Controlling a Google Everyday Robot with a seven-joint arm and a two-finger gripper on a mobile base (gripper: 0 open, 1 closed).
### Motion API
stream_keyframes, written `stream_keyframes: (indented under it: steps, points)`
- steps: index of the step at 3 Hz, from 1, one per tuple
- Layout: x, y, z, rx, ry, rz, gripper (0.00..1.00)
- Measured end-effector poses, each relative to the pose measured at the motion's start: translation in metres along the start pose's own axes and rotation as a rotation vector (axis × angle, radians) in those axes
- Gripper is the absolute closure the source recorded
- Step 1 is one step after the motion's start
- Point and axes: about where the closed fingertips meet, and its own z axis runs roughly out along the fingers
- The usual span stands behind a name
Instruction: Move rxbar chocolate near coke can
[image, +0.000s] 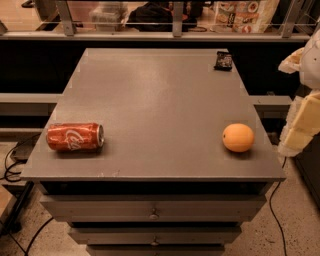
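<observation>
Gripper hangs at the right edge of the frame, beside the table and level with its near half, holding nothing; it is fully open. Nearest, below the tabletop, are the drawers. On the near part of the top, the coke can lies on its side at lower left, and an orange sits at lower right, well apart from it. Farthest, in the upper right corner of the tabletop just beside the back edge, lies the rxbar chocolate, flat and well apart from the can. I judge the bar light, thin and slick in its shiny wrapper, with some give; pinching across its narrow width at mid-length, from above and down close to the surface, looks safest, since a nudge could slide it off the edge.
</observation>
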Motion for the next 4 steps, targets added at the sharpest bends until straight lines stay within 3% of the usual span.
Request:
stream_keyframes:
  steps: [1,2,3,4]
  points:
    - [0.0,0.0,0.0,0.0,0.0,0.0,0.0]
    - [-0.01,-0.024,0.002,0.031,-0.046,-0.004,0.0]
    - [-0.017,-0.061,0.004,0.076,-0.138,0.027,0.0]
    - [-0.017,-0.061,0.004,0.076,-0.138,0.027,0.0]
